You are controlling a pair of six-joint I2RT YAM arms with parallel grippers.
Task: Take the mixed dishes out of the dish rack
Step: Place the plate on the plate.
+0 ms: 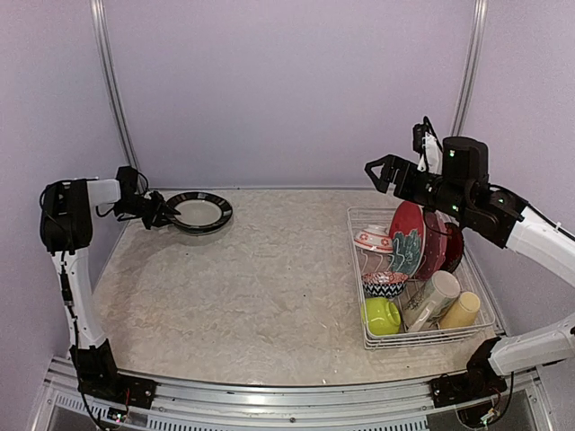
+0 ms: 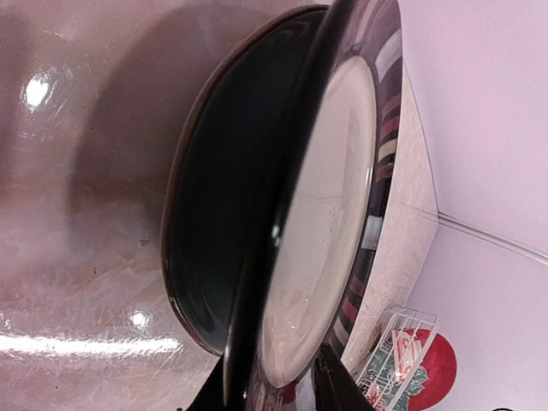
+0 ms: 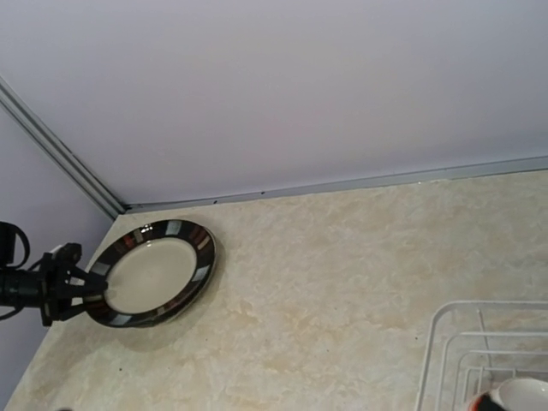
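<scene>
The desk (image 1: pixel 269 296) carries the rack (image 1: pixel 364 220) on its right side. The rack holds upright red plates (image 1: pixel 409 235), three bowls (image 1: pixel 382 316) and two tilted mugs (image 1: pixel 436 298). A black-rimmed plate (image 1: pixel 199 212) lies flat at the desk's far-left corner. The left jaws straddle its rim, and they are opening. The right jaws hang spread and empty, raised near the rack's far end.
</scene>
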